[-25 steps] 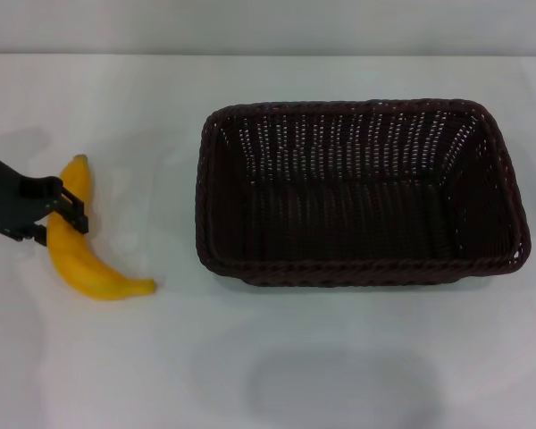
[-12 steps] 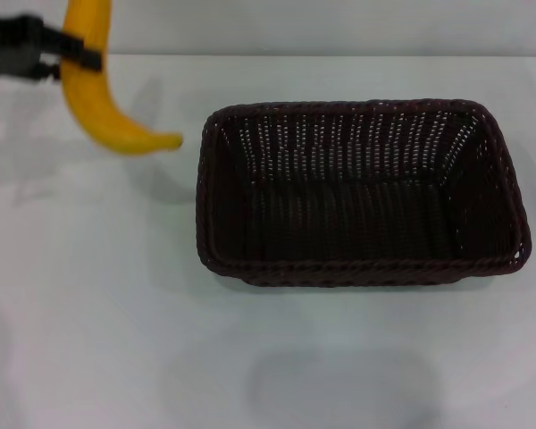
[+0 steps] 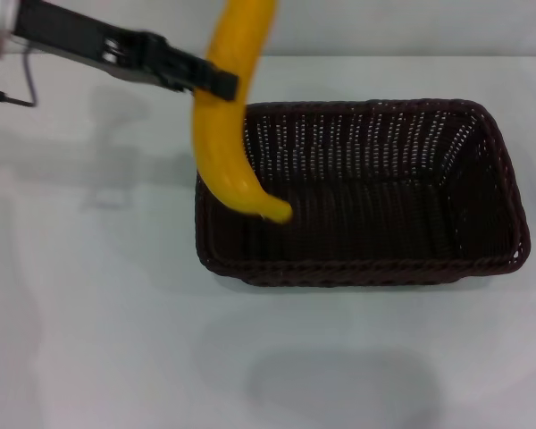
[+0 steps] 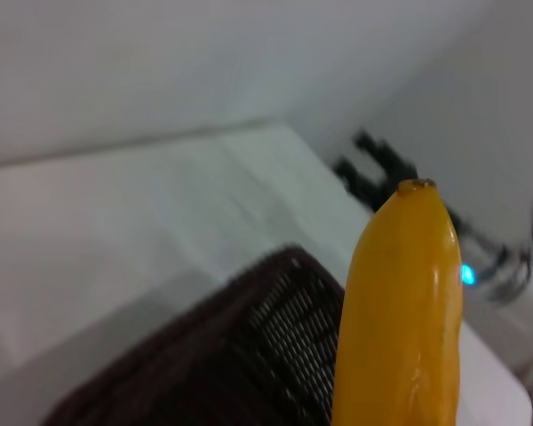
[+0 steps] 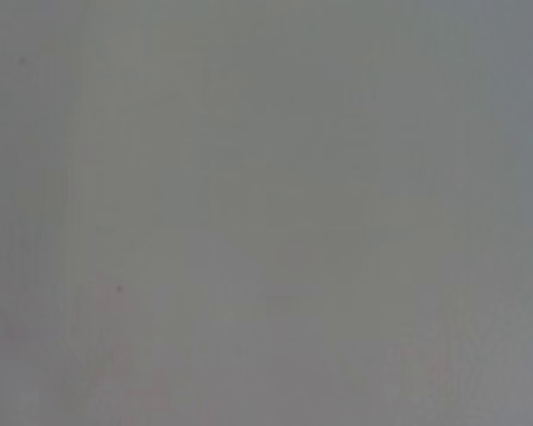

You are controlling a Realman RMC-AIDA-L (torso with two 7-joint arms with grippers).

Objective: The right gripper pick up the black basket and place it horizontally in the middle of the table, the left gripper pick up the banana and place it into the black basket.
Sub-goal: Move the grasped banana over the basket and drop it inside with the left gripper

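Change since 1.0 s ago: the banana (image 3: 221,125), then lying on the table (image 3: 89,340) at the far left and well apart from the black basket (image 3: 482,259), is now off the table and hanging nearly upright. At 0.5 s ago it was already lifted, near the upper left corner of the head view, left of the black basket. Now it has travelled right: its lower tip sits over the left end of the black basket, inside the rim line. The left gripper (image 3: 216,83), now clamped on the banana, has risen and moved right with it, its arm now reaching in from the upper left.
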